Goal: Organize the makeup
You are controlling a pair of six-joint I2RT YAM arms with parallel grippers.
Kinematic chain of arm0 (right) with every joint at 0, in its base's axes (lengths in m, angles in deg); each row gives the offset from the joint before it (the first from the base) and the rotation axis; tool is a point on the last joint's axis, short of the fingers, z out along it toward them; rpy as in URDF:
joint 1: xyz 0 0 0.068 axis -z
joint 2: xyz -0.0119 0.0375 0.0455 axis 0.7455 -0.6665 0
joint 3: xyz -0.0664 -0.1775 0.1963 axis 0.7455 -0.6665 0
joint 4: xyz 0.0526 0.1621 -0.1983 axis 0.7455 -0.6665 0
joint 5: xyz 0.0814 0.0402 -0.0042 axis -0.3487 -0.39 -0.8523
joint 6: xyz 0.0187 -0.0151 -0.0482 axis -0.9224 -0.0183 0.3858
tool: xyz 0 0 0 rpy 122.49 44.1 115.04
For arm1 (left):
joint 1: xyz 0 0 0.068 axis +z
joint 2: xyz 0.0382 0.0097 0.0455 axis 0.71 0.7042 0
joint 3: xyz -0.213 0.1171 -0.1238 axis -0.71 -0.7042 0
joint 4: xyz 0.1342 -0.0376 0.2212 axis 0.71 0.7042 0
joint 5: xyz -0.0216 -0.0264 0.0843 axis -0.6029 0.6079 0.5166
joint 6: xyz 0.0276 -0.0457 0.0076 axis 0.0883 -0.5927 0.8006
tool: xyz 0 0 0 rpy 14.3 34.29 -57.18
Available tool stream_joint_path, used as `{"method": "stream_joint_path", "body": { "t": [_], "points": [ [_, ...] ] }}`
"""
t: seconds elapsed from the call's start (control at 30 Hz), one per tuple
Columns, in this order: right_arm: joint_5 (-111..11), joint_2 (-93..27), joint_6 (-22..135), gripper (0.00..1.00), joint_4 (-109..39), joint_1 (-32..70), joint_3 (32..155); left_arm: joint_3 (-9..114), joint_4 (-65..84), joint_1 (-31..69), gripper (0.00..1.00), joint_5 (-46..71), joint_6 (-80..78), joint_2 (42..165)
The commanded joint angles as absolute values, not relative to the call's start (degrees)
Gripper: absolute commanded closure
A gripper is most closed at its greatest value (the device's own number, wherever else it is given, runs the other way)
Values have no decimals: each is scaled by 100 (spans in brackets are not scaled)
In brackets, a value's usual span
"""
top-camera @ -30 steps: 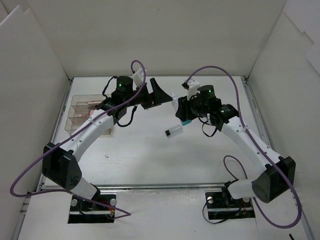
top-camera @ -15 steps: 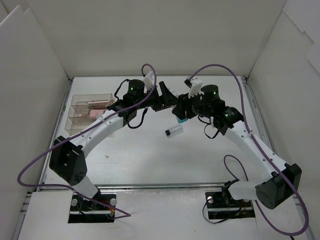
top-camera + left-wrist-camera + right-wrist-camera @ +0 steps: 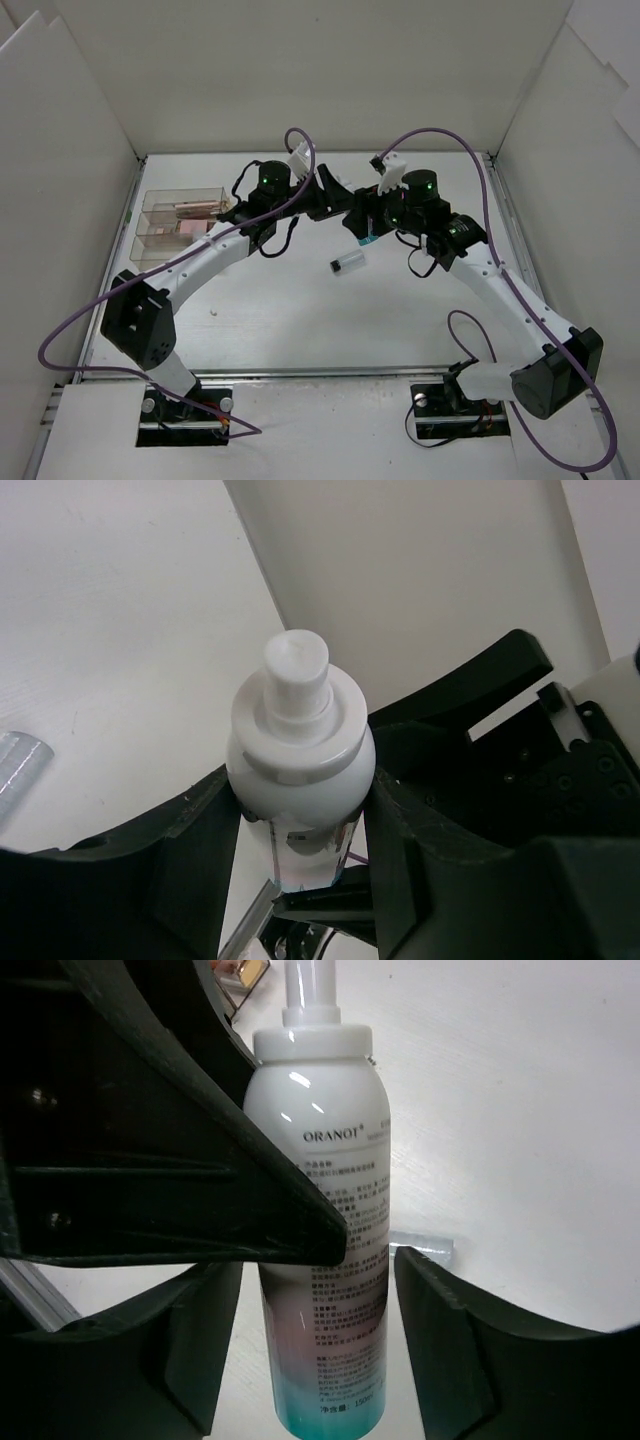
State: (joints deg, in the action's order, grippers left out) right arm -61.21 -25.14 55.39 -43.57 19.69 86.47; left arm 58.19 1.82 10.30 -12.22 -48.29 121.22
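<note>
Mid-handover, judging by both grippers on it, aloft toward 12 o'clock of centre: bottle (image 3: 320,1210) clamped at its shoulder between left gripper (image 3: 300,810) jaws; right gripper (image 3: 318,1257) jaws flanking it, grip impossible to tell; next, probably right release, then carry toward box (image 3: 175,222) at 9 o'clock; label legible only from right wrist.

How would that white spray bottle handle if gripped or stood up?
The spray bottle looks glossy and round, so it is probably slippery to grip. Tall and narrow, it likely tips easily and would roll if laid down.
</note>
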Motion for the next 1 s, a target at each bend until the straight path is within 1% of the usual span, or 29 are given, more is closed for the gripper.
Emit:
{"method": "stream_joint_path", "body": {
  "t": [0.0, 0.03, 0.07, 0.13, 0.27, 0.43, 0.57, 0.6, 0.7, 0.8, 0.97],
  "points": [
    [-6051, -2379, 5407, 38, -3642, 1928, 8762, 5953, -297, 982, 100, -1184, -4731, 11841],
    [-6016, -2344, 5415, 26, -3651, 1911, 8762, 5962, -235, 982, 100, -1149, -4669, 11823],
    [-5980, -2335, 5424, 22, -3660, 1928, 8770, 5962, -122, 982, 100, -1105, -4581, 11797],
    [-5831, -2247, 5459, 16, -3747, 1920, 8788, 5954, 159, 1043, 100, -956, -4300, 11666],
    [-5410, -2045, 5661, 10, -4037, 1946, 8718, 5839, 536, 1341, 100, -648, -3834, 11384],
    [-4908, -1518, 5908, 7, -4415, 2051, 8446, 5848, 1521, 1895, 100, 406, -2745, 10690],
    [-4952, -1210, 5873, 7, -4512, 2279, 8051, 5813, 2251, 2448, 100, 1372, -1631, 10067],
    [-5013, -1131, 5855, 7, -4556, 2332, 7998, 5778, 2322, 2632, 100, 1861, -1462, 9813],
    [-5048, -1086, 5811, 7, -4600, 2350, 7839, 5253, 2218, 3027, 100, 2698, -934, 9321],
    [-5101, -1069, 5811, 7, -4600, 2350, 7751, 4655, 1779, 3388, 100, 3147, -564, 9029],
    [-5206, -990, 5802, 7, -4600, 2350, 7672, 4249, 1602, 3750, 100, 3659, -335, 9107]
  ]
}}
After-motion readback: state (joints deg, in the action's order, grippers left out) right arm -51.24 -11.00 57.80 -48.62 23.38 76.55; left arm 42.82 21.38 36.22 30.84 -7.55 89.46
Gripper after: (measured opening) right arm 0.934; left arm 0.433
